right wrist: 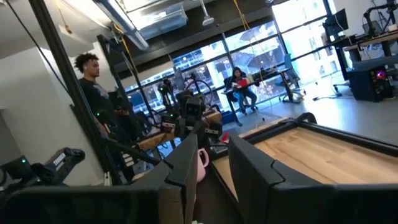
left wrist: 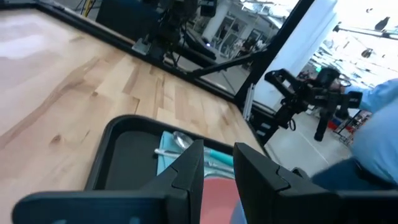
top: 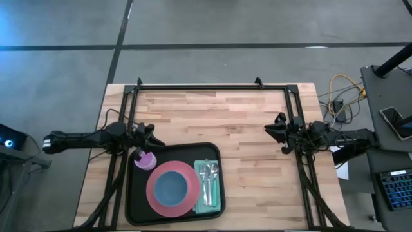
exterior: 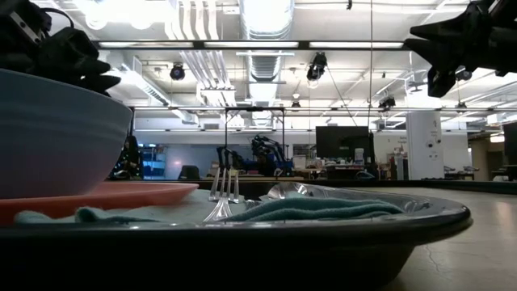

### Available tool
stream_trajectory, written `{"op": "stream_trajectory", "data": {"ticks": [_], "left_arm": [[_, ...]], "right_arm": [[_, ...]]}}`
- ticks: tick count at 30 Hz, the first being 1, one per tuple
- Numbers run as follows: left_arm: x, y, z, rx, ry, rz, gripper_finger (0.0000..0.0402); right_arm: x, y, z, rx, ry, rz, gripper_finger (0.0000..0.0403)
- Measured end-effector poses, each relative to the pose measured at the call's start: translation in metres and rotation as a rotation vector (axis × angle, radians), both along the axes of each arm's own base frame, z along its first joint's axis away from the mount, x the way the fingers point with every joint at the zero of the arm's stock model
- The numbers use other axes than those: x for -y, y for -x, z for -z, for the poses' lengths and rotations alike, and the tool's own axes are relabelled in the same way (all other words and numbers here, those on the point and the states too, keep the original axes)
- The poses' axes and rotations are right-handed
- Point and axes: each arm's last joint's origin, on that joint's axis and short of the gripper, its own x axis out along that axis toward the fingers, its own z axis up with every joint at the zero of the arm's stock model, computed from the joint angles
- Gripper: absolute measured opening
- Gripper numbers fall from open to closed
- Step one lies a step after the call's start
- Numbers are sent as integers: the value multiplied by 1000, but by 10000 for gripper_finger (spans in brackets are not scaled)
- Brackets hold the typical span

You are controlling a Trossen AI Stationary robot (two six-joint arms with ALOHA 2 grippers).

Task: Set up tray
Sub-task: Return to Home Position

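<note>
The black tray [top: 137, 193] lies on the wooden table near its front edge, left of centre. On it rests a pink plate [top: 154, 193] carrying a blue bowl [top: 170, 187]. To the plate's right lies a teal napkin [top: 198, 169] with cutlery [top: 207, 182] on top. A purple cup [top: 145, 160] stands in the tray's far left corner. My left gripper [top: 153, 136] hovers just beyond that corner, its fingers [left wrist: 194, 163] slightly apart with nothing between them. My right gripper [top: 275, 129] waits at the table's right side, its fingers [right wrist: 186, 158] also slightly apart and bare.
Dark frame rails [top: 212, 86] run along the table's far edge and down both sides. Bare wood [top: 219, 116] fills the far half and the right of the table. Cables [top: 341, 96] and a keyboard [top: 396, 187] sit off the right edge. A person [right wrist: 93, 87] stands beyond the table.
</note>
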Motion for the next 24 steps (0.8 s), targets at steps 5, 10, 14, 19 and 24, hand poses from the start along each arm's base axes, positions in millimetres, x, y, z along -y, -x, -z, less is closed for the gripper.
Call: {"op": "stream_trajectory", "data": {"ticks": [5,10,14,19,24], "left_arm": [[0,-3,4,-47,4,0,68],[0,-5,9,-96,7,0,68],[-1,-7,12,-133,10,0,68],[-1,-8,16,-176,14,0,68],[-1,-10,20,-214,17,0,68]], "right_arm": [[0,0,0,0,0,0,84],[0,0,0,-1,0,0,76],[0,0,0,-1,0,0,70],[0,0,0,-1,0,0,70],[0,0,0,-1,0,0,77]]}}
